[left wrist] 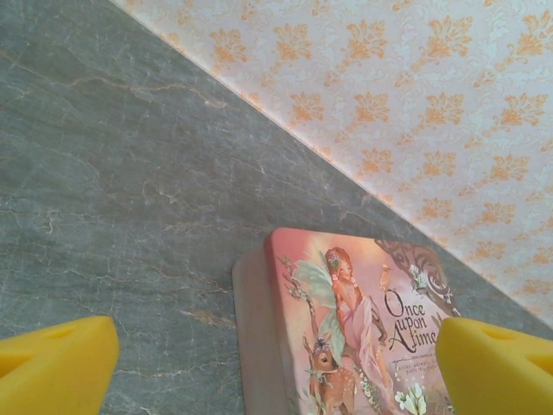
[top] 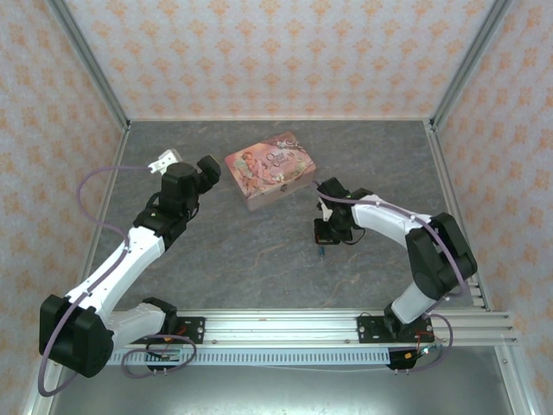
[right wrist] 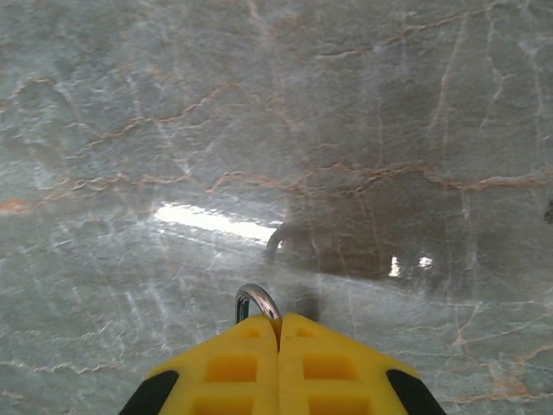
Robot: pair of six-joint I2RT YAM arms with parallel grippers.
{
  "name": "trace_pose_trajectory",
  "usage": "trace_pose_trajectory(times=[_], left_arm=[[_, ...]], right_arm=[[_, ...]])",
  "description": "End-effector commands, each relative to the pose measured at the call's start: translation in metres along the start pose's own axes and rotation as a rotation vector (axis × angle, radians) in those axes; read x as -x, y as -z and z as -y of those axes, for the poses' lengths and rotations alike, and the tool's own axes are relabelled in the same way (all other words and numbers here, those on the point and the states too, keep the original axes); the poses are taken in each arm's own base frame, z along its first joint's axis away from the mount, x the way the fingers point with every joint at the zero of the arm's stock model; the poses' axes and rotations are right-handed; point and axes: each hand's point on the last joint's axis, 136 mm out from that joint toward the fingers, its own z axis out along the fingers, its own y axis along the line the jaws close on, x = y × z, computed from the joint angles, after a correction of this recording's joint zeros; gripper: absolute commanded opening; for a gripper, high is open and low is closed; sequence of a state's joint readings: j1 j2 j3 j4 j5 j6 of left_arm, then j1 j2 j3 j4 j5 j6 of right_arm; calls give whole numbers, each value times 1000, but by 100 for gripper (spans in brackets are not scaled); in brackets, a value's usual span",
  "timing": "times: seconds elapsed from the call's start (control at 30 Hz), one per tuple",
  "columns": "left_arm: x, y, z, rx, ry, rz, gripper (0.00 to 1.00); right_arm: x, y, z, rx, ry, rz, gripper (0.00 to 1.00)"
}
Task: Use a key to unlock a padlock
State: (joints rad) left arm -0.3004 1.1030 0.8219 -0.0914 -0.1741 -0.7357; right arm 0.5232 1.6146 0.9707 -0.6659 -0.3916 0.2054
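Observation:
My right gripper [top: 321, 238] points down at the table and is shut on the padlock. The padlock's small metal shackle [right wrist: 257, 303] pokes out between the closed yellow fingertips [right wrist: 233, 363]. A bit of its blue body [top: 320, 252] shows just below the gripper from above. My left gripper [top: 210, 170] is open, its yellow fingers [left wrist: 54, 367] spread wide just off the left end of the pink tin. Nothing is between them. The key is hidden from view.
The pink illustrated tin box [top: 270, 169] lies in the middle of the grey marbled table [top: 259, 251], its near corner in front of the left gripper [left wrist: 276, 385]. Patterned walls close in the back and both sides.

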Motion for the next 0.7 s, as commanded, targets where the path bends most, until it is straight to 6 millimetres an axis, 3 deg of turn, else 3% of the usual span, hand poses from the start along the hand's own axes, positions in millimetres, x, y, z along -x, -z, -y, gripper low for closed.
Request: trace_pose_trajectory(times=[0.0,0.13,0.3,0.5,0.67], left_arm=[[7,5,-9,28,18,48,95],[6,4,-11,33,14,44,95],[10,6,-10,34,7,55,95],[22,13,-7,35,-27,95,95],[39,23,-3,24,-114,164,95]], right_arm=[[3,-1,7,-59,-17,5,2],[5,-1,10,-71,-22,26,12],[18,16,11,-92,-6,111,26],[43,57,14,-127,17,274,32],[68,106,32,-172,-7,476,34]])
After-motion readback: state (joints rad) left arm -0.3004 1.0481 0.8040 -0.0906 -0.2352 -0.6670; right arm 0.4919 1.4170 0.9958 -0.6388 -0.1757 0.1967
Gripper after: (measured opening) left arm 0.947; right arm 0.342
